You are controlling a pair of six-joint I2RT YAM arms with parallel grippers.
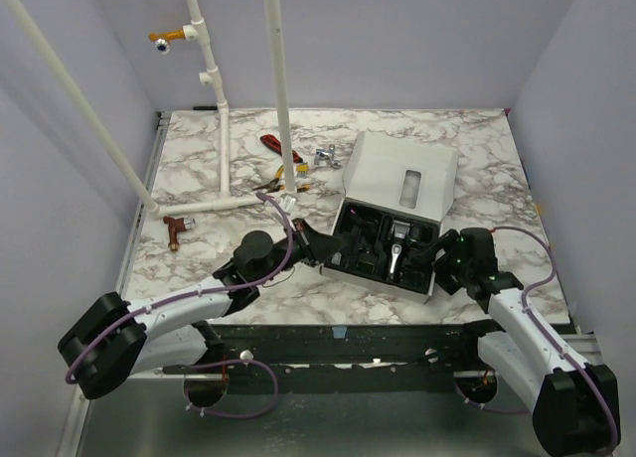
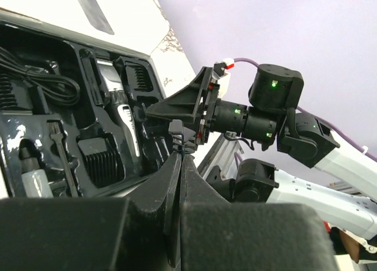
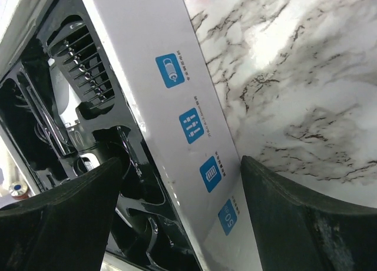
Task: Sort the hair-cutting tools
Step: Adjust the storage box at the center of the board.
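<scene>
Okay, left pincer (image 2: 179, 158) clenched, fingers pressed flat together. A small black piece (image 2: 177, 129) sits right at the tips, can't tell if it's pinched or just beyond them. From above, this pincer hangs at the left edge of the open box (image 1: 383, 281). Right pincer (image 3: 182, 177) released, fingers wide apart and astride the box's white side wall, one finger (image 3: 59, 218) over the black tray (image 2: 17, 135), the other over the marble tabletop (image 1: 199, 179) outside. Blue icons (image 3: 189, 125) run along that wall. Hair-cutting tools are inside the box. The slim clipper (image 2: 126, 121) lies in a slot near the tray's middle. A toothed comb guard (image 2: 100, 159) is just beside it, another guard (image 2: 138, 76) is in the next slot, and a coiled black cable (image 2: 35, 88) is in a compartment further over. White lid (image 1: 397, 174) stands open behind the tray, on the far side from the arms. Further out on the tabletop, red-handled hand tools (image 1: 273, 144) and a small silver metal piece (image 1: 328, 159) lie near the far edge, well apart from both pincers. Reddish-brown T-shaped piece (image 1: 176, 228) sits near the left edge, beside the white pipe frame (image 1: 224, 149).
</scene>
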